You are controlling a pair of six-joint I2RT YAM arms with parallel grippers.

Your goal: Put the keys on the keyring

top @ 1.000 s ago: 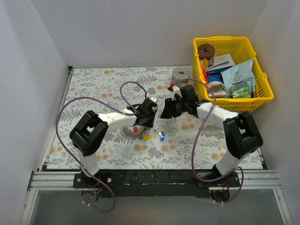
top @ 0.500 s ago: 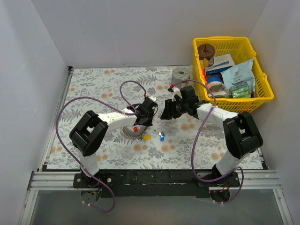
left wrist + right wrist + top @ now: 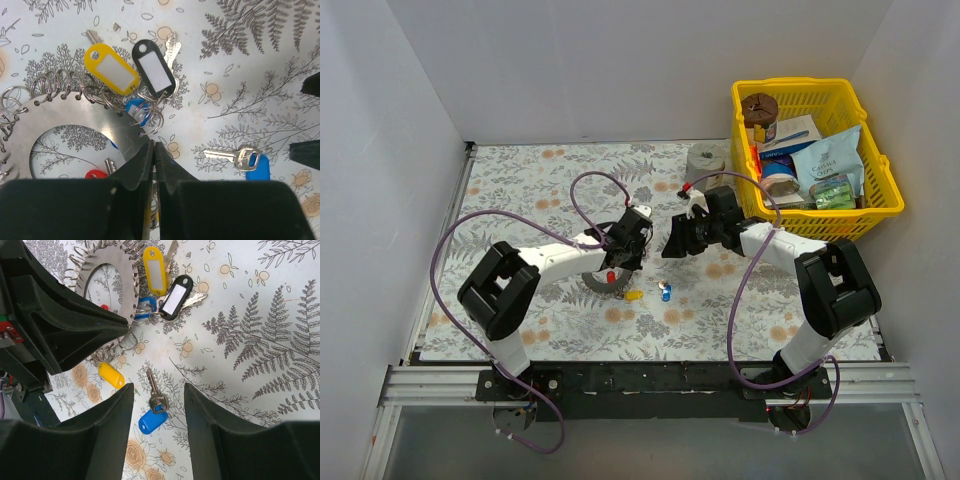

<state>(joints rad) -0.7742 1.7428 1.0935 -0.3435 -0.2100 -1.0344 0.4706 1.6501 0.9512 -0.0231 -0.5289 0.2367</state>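
- The left gripper (image 3: 154, 150) presses its two black fingers together on a small wire loop at the rim of the flat grey metal keyring with the toothed edge (image 3: 75, 114), at the lower middle of the left wrist view. The pinch is on a very thin wire, so I judge the ring can slip or swing out if the arm lifts or tilts it.
- Small wire loops (image 3: 60, 86) stand all along this rim. A key can catch on a wrong loop or only lean on it without going in.
- A yellow plastic tag (image 3: 111, 67) and a black plastic tag (image 3: 154, 70) with their keys seem joined to the ring at the upper middle. If the ring is pulled, they can drag over the cloth and push the loose key.
- The loose metal key with the blue plastic head (image 3: 150, 421) lies flat on the flowered tablecloth (image 3: 260, 340), at the lower middle of the right wrist view. It is small and flat, so closing fingers may push it away instead of taking it.
- The right gripper (image 3: 159, 390) is about half open and holds nothing. It hangs over this key, with one finger on each side of it in the picture.
- In the top view, the left arm (image 3: 560, 258) and the right arm (image 3: 770, 245) both reach to the middle of the table with the wrists bent down. The grippers are near each other, so they may collide.
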